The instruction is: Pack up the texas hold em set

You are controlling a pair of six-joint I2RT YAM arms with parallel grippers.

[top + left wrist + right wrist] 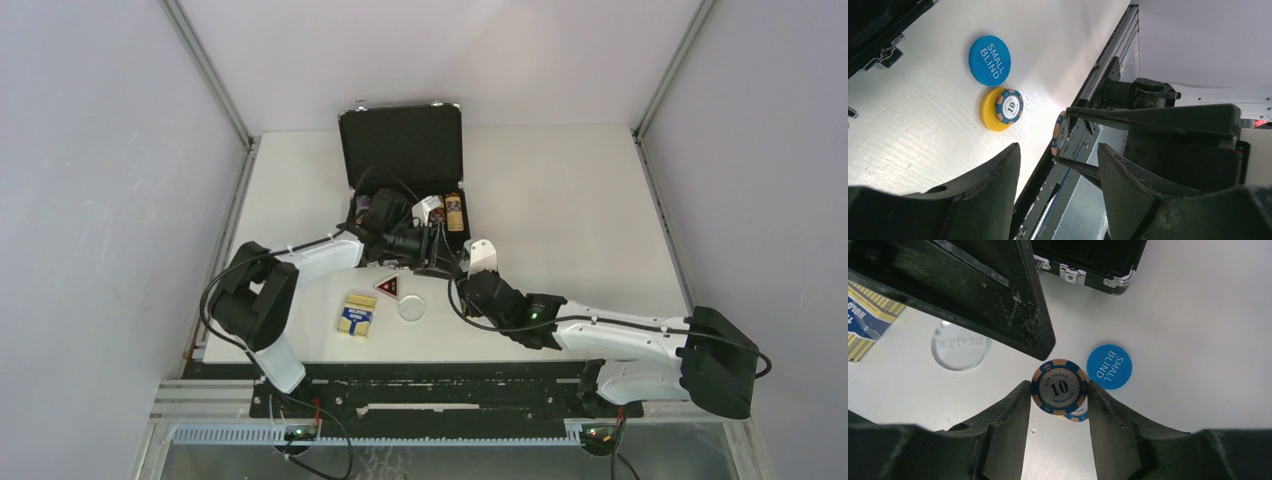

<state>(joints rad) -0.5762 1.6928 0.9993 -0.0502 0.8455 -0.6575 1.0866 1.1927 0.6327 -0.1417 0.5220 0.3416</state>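
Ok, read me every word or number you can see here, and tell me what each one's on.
"SMALL BLIND": blue disc.
"LAS VEGAS 10 POKER CLUB": poker chip held by the right gripper.
"10": second chip, lying on the yellow disc; its rim lettering is too small to read.
"DEALER": clear disc.
Card box: print cut off, not readable.
Triangular token: sign too small to read.
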